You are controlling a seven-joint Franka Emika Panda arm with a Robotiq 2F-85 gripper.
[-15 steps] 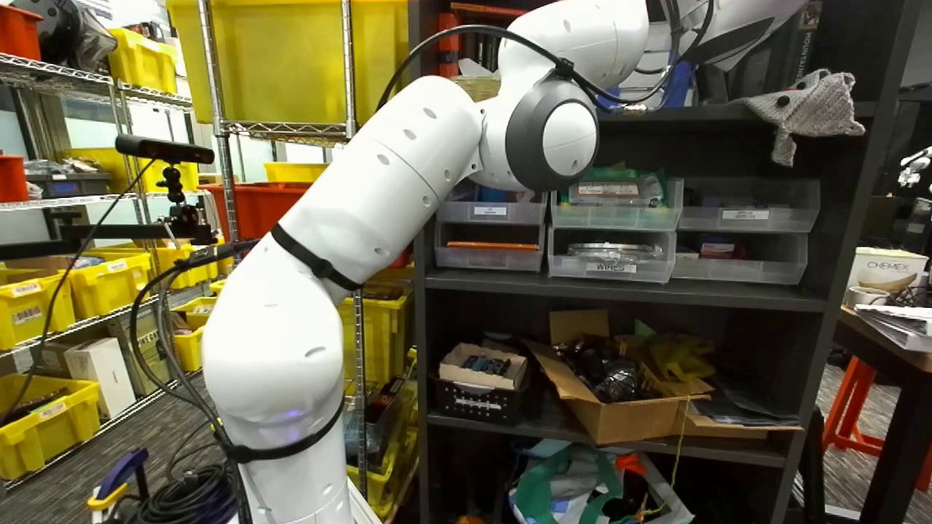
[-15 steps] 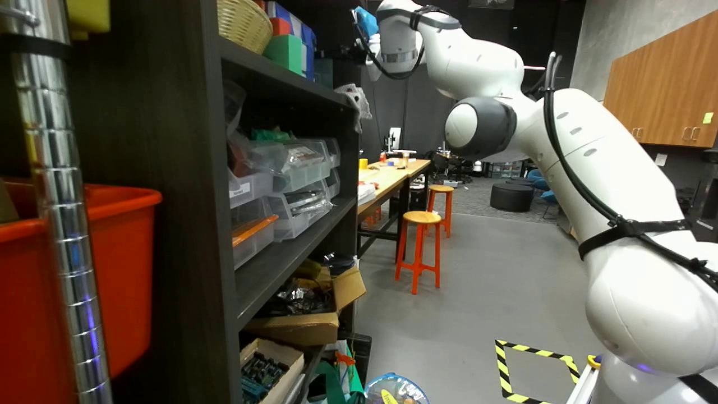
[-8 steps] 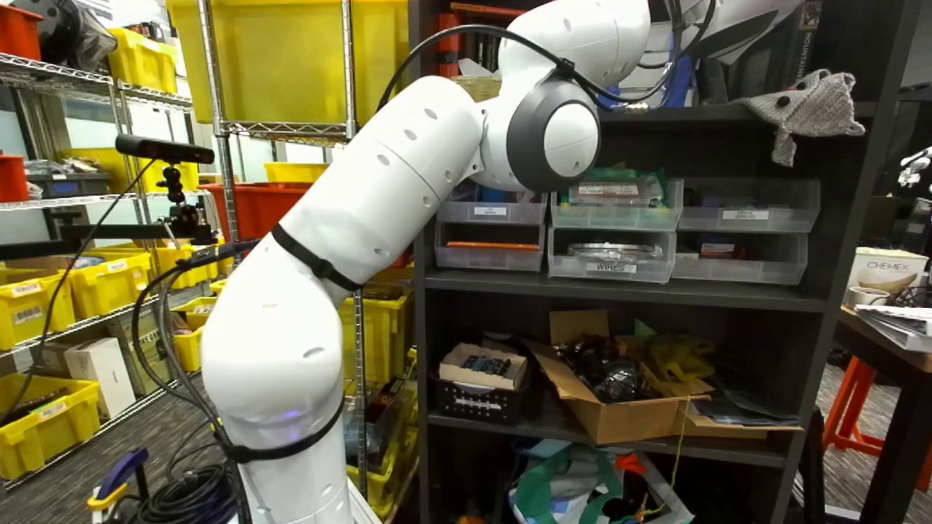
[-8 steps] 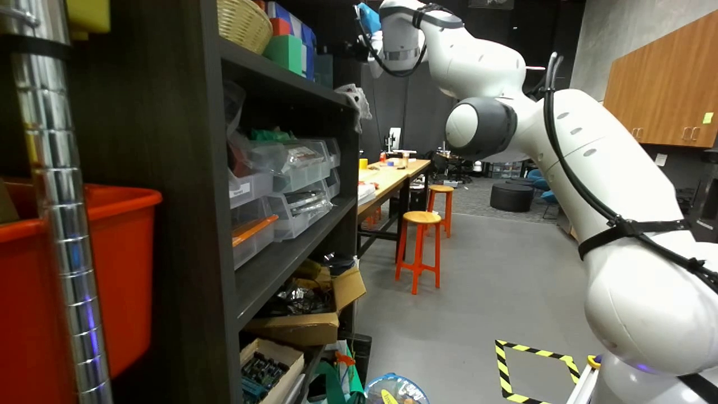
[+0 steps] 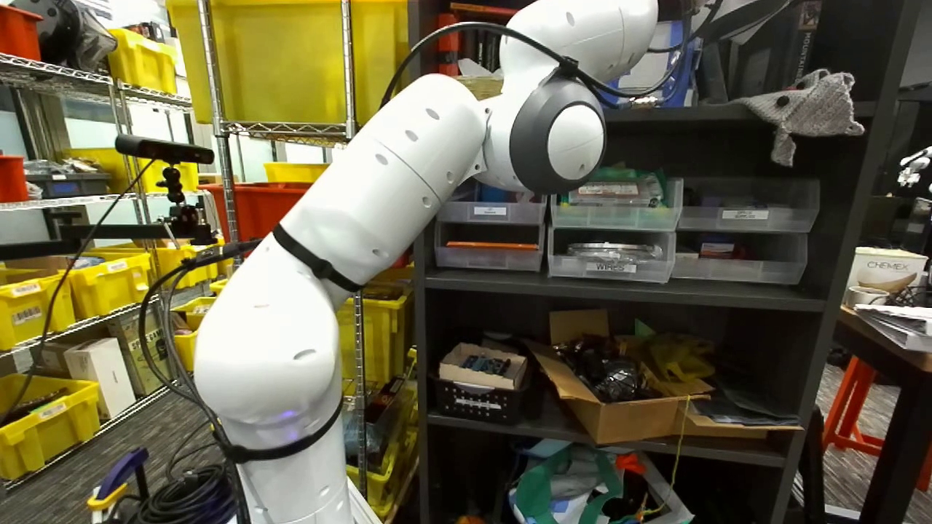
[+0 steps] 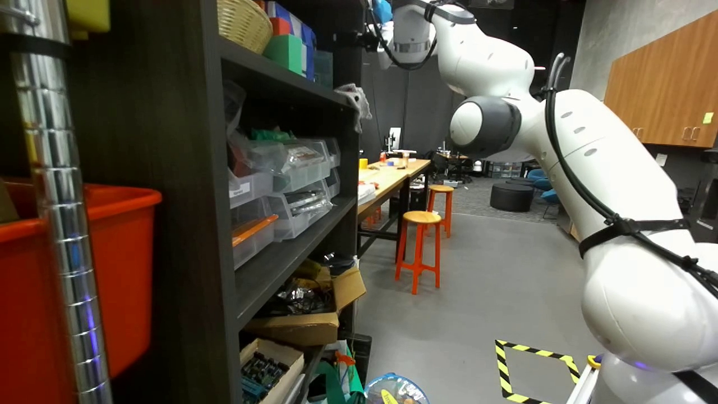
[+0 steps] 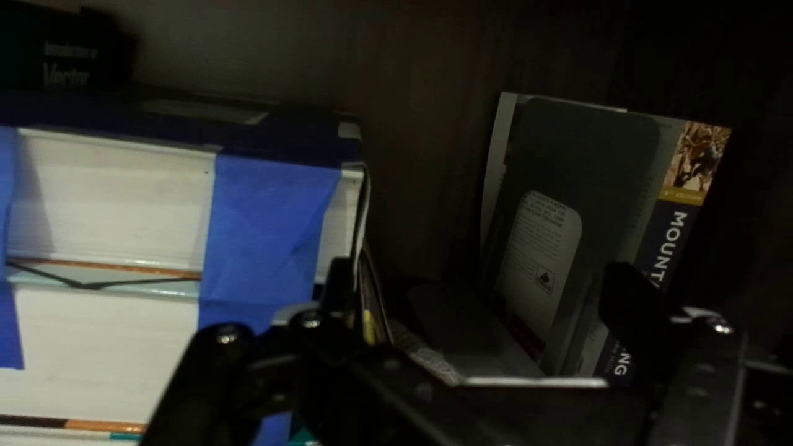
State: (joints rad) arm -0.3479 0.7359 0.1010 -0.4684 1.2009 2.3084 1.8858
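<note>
Sighting along the wrist view, you have the gripper point(image 7: 480, 279) spread with nothing visibly clasped, while the book point(image 7: 672, 232) marked MOUNT stands partly hidden by it, rightward on the shelf point(image 5: 710, 114), its long spine tilted right at the top.

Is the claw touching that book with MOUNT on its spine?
Cannot tell: in the wrist view, the open gripper partly hides the book, but depth is unclear.

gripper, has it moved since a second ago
Yes: in an exterior view, the gripper has moved up and slightly right in the picture, judged against the grey toy.
</note>
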